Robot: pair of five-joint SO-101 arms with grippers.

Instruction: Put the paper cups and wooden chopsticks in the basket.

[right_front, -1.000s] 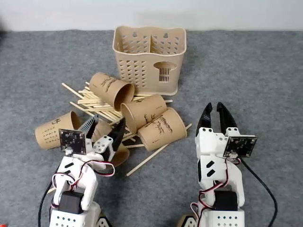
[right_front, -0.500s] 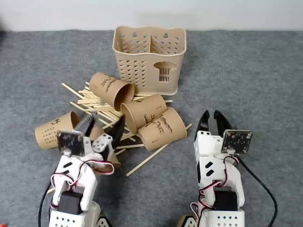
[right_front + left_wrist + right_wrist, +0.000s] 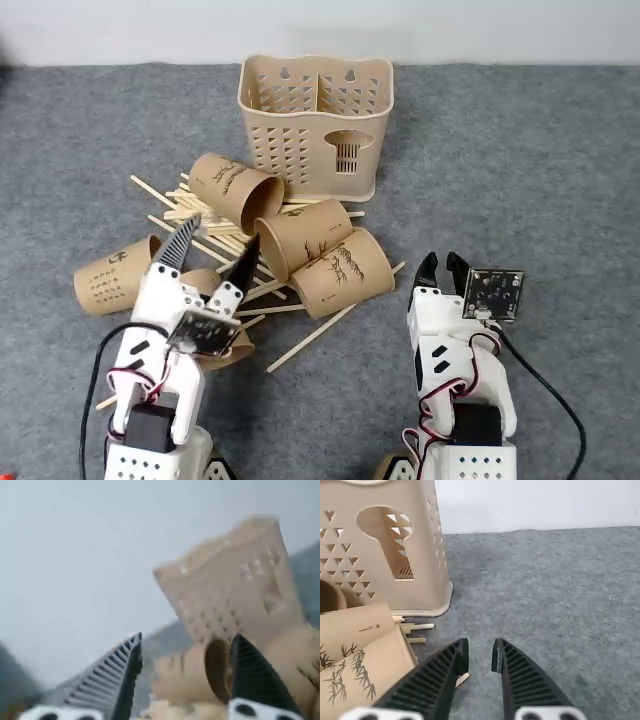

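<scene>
The basket [image 3: 315,125] stood upright near the far edge of the grey worktop [image 3: 540,180], about midway along it, with its cut-out handle side facing the arms. All the paper cups [image 3: 300,235] lay on their sides on the worktop between the basket and the near edge, towards the left. One [image 3: 235,190] was just beside the basket's left front corner and two were pressed together in front of it. One [image 3: 110,275] lay farther towards the left edge, and another [image 3: 222,335] was partly under the left arm. The wooden chopsticks [image 3: 195,215] lay scattered flat beneath and among the cups. A single stick [image 3: 320,335] angled out towards the near edge. The left tool [image 3: 221,233] hung above the pile between the leftmost cup and the central pair, its fingers spread wide apart and holding nothing. Its wrist view looked past the tool [image 3: 186,645] to the basket [image 3: 235,580] and a cup's open mouth [image 3: 217,670]. The right tool [image 3: 443,262] sat over bare worktop just right of the cups, its fingers drawn close with only a narrow gap and nothing between them. Its wrist view showed the tool [image 3: 480,647] just beside chopstick ends [image 3: 415,627] and a cup [image 3: 355,665].
</scene>
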